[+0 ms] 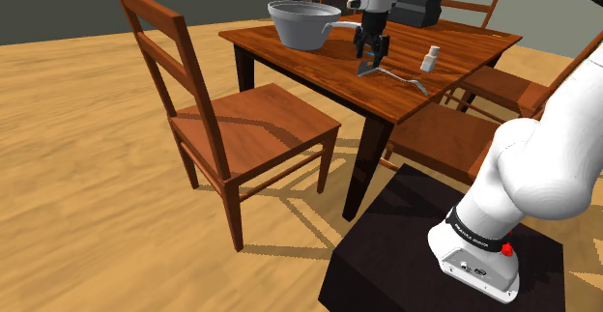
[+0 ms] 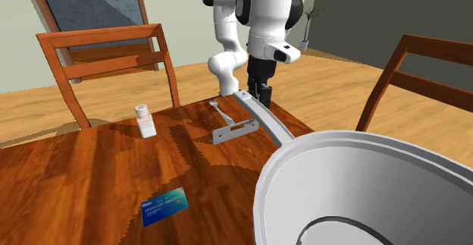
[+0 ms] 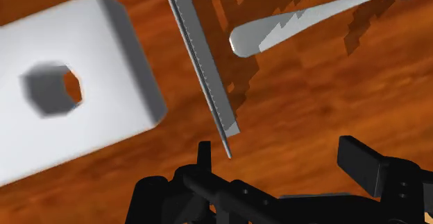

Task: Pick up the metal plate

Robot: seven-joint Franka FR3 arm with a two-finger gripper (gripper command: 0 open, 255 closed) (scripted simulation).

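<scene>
The metal plate (image 2: pixel 232 130) is a thin grey strip with slots, lying on the wooden table (image 2: pixel 76 183) beside the pan's long handle (image 2: pixel 265 118). In the wrist view the plate (image 3: pixel 201 63) shows nearly edge-on, and its near end reaches in between my fingers, close to one fingertip (image 3: pixel 204 152). My black gripper (image 3: pixel 284 161) is open, its fingers well apart and clasping nothing. In the shoulder view the gripper (image 1: pixel 373 57) hangs just above the plate (image 1: pixel 371 70). In the second exterior view the gripper (image 2: pixel 261 93) stands behind the pan handle.
A grey pan (image 1: pixel 301 20) sits on the table, its holed handle end (image 3: pixel 69 98) close to the plate. A fork (image 3: pixel 312 14) lies on the plate's other side. A small white bottle (image 2: pixel 144 120) and a blue card (image 2: pixel 164 205) lie further off. Wooden chairs (image 1: pixel 242 117) surround the table.
</scene>
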